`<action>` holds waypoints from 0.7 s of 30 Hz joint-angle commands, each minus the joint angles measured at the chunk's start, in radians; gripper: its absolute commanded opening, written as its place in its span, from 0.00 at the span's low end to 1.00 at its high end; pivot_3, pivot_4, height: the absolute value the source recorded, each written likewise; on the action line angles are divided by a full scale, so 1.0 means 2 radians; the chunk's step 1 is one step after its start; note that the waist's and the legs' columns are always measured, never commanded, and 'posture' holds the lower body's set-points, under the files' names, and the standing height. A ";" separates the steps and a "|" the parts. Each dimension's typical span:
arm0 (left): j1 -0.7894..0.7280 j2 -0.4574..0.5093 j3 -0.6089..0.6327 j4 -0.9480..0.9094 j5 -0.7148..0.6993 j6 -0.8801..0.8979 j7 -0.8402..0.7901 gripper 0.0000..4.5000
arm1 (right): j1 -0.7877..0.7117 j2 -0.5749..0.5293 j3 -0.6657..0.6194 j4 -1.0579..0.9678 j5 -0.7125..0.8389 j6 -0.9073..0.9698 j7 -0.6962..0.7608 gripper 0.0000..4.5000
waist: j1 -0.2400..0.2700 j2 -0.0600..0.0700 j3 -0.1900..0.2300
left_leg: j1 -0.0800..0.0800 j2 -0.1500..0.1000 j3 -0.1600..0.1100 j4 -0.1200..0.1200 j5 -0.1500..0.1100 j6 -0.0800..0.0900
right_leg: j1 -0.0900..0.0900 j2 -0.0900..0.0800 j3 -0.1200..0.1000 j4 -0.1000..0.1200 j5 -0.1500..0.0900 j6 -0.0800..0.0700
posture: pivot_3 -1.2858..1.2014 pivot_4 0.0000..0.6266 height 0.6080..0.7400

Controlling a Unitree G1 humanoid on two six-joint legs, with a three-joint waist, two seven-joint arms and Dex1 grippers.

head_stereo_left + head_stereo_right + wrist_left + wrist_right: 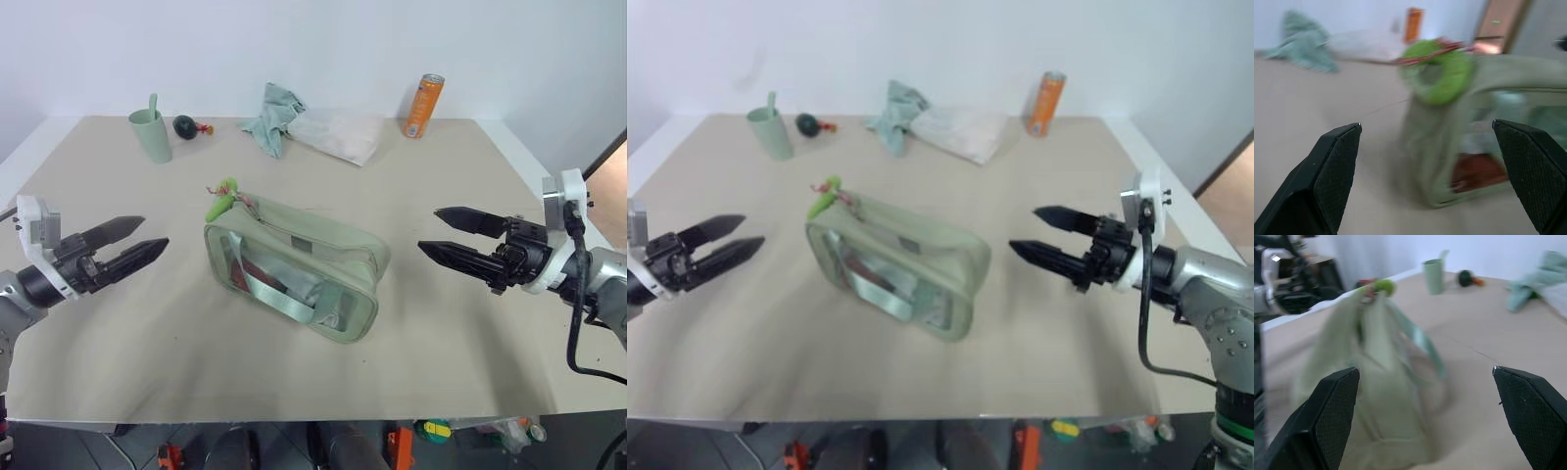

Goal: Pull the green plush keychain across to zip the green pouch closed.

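Beige table [460,323], white wall [323,49] behind

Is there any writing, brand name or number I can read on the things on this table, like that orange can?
No text can be read in these views.
Orange can: pale markings run down its side, too small and blurred to read.
White bag beside the teal cloth: no print can be made out.
Green pouch, green plush keychain and pale green cup: no lettering visible.

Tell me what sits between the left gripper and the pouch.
Nothing: in the left eye view, bare table runs from the open left gripper to the pouch. The keychain hangs off the pouch's far left corner, above that stretch.
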State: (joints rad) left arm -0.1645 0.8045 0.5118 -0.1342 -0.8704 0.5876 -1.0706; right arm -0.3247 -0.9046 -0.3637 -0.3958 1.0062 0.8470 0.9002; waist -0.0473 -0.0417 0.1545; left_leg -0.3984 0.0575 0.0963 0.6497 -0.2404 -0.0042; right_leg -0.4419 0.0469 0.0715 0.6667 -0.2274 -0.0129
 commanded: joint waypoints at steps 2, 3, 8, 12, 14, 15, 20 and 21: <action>-0.015 0.026 0.028 -0.053 -0.060 0.012 -0.037 0.99 | -0.043 -0.029 0.032 -0.066 0.040 0.021 0.023 1.00 | 0.000 0.000 0.000 | 0.000 0.000 -0.001 0.000 0.000 0.000 | 0.000 0.000 -0.001 0.000 0.000 0.000 | 0.52 0.24 1.00; -0.016 0.029 0.028 -0.059 -0.066 0.013 -0.041 0.99 | -0.048 -0.032 0.046 -0.078 0.039 0.022 0.029 1.00 | 0.000 0.000 0.000 | 0.000 0.000 -0.001 0.000 0.000 0.000 | 0.000 0.000 -0.001 0.000 -0.001 0.001 | 0.52 0.24 1.00; -0.007 0.038 0.022 -0.095 -0.081 0.013 -0.058 0.99 | -0.062 -0.046 0.106 -0.108 -0.002 0.009 0.049 1.00 | 0.000 0.000 0.000 | -0.001 0.000 -0.002 0.001 0.000 0.000 | 0.000 0.000 -0.002 0.000 -0.001 0.001 | 0.52 0.24 1.00; 0.005 0.033 0.015 -0.106 -0.075 0.008 -0.059 0.99 | -0.059 -0.050 0.151 -0.109 -0.060 -0.019 0.063 1.00 | 0.000 0.000 0.000 | -0.001 0.000 -0.003 0.001 0.000 0.000 | 0.000 0.000 -0.002 0.000 -0.001 0.001 | 0.52 0.24 1.00; 0.011 0.029 0.014 -0.107 -0.073 0.007 -0.058 0.99 | -0.061 -0.045 0.168 -0.102 -0.085 -0.033 0.064 1.00 | 0.000 0.000 0.000 | -0.001 0.000 -0.003 0.001 0.000 0.000 | 0.000 0.000 -0.002 0.000 -0.001 0.001 | 0.52 0.24 1.00; 0.015 0.027 0.013 -0.109 -0.073 0.006 -0.058 0.99 | -0.064 -0.040 0.175 -0.098 -0.094 -0.038 0.064 1.00 | 0.000 0.000 0.000 | -0.001 0.000 -0.003 0.001 0.000 0.000 | 0.000 0.000 -0.002 0.000 -0.001 0.001 | 0.52 0.24 1.00; 0.033 0.012 0.010 -0.114 -0.071 0.001 -0.047 0.99 | -0.076 -0.013 0.200 -0.084 -0.122 -0.062 0.065 1.00 | 0.000 0.000 0.000 | -0.001 0.000 -0.003 0.002 0.000 0.000 | 0.000 0.000 -0.002 0.000 -0.001 0.001 | 0.52 0.24 1.00; 0.037 0.009 0.009 -0.116 -0.070 0.000 -0.045 0.99 | -0.078 -0.005 0.202 -0.080 -0.126 -0.065 0.062 1.00 | 0.000 0.000 0.000 | -0.001 0.000 -0.003 0.002 0.000 0.000 | 0.000 0.000 -0.002 0.000 -0.001 0.001 | 0.52 0.24 1.00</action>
State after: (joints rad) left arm -0.0979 0.8286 0.5180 -0.3360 -1.0091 0.6070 -1.1721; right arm -0.4581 -0.9281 0.0423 -0.5580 0.7709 0.7444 1.0236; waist -0.0470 -0.0416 0.1545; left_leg -0.4006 0.0571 0.0905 0.6530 -0.2403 -0.0045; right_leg -0.4413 0.0465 0.0670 0.6676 -0.2291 -0.0119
